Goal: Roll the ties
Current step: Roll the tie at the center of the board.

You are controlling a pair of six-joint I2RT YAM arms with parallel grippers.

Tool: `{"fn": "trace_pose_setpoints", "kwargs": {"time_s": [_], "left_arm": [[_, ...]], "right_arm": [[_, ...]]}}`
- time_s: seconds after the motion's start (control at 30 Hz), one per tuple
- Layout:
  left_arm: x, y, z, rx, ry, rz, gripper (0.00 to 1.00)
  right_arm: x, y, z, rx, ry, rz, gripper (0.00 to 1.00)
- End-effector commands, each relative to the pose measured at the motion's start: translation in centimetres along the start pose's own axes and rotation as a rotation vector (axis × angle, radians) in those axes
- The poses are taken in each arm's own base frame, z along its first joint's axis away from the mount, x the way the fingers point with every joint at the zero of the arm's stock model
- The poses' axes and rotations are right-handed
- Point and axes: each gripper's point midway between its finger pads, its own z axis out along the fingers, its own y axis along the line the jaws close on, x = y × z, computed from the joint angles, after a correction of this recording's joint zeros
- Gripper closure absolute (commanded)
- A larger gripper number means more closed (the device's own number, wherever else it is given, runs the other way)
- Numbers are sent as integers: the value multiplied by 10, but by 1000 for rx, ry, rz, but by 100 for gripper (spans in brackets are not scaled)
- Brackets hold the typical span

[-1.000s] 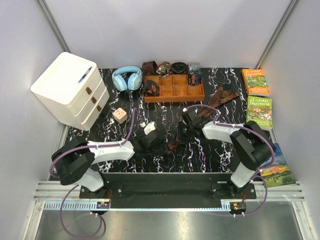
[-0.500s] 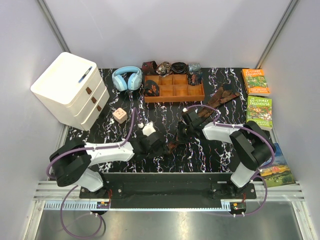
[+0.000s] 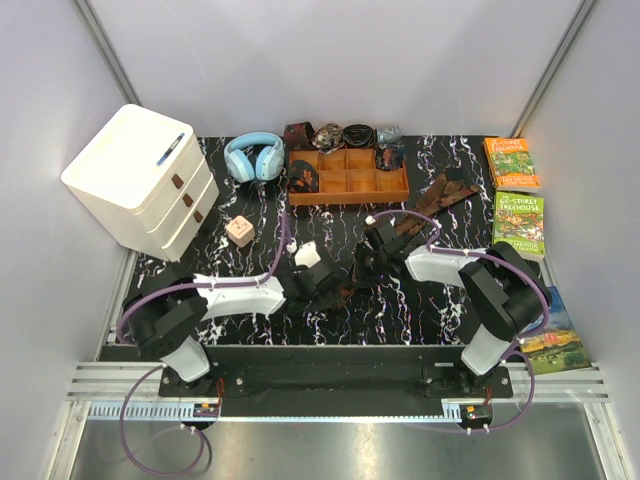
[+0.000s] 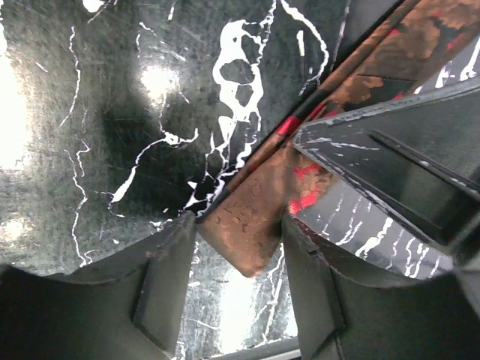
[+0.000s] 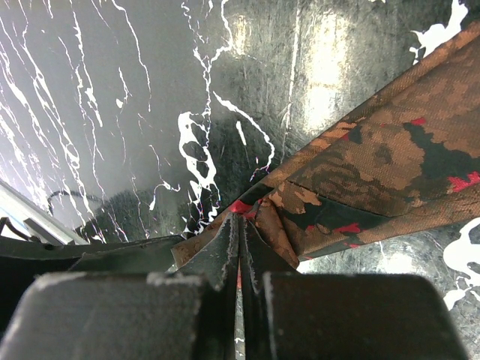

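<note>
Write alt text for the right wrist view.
The right gripper is shut on a fold of a brown, reddish-patterned tie, which stretches away to the upper right across the black marbled table.

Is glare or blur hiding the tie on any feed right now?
Left wrist: white glare patches on the glossy table, tie sharp, left pincer dark and soft. Right wrist: glare at the top, tie crisp, right pincer body blurred. Top view: even light, but the tie is small and mostly covered.
</note>
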Motion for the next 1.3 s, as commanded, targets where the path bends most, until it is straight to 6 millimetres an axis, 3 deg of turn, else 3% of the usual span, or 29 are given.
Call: {"fn": "trace_pose_setpoints", "kwargs": {"time_s": [0.0,0.13,0.2,0.3,0.37,0.4,0.67,0.83,1.13,1.27], "left_arm": [[-4,-14,-2,31,-7,-15,45],[-16,-10,-20,40,-54,-23,39],[-25,-5,-35,39,-87,-53,30],[-18,12,-42,33,-71,-131,29],[-15,6,-43,77,-48,-229,28],[-5,11,-40,87,-5,-260,29],[6,-4,-31,155,70,-527,34],[8,-8,-25,134,86,-549,34],[20,14,-11,34,100,-599,38],[21,10,-3,42,116,-606,43]], "right_arm": [[5,-20,1,61,-6,-12,100],[5,-19,0,56,-9,-14,100],[5,-20,0,56,-10,-12,100],[5,-19,0,53,-10,-13,100],[5,-20,0,54,-11,-13,100],[4,-20,0,53,-15,-12,100],[5,-20,-1,49,-19,-15,100],[6,-19,-2,40,-23,-19,100],[7,-18,-4,26,-29,-28,100],[7,-18,-4,25,-30,-28,100]]}}
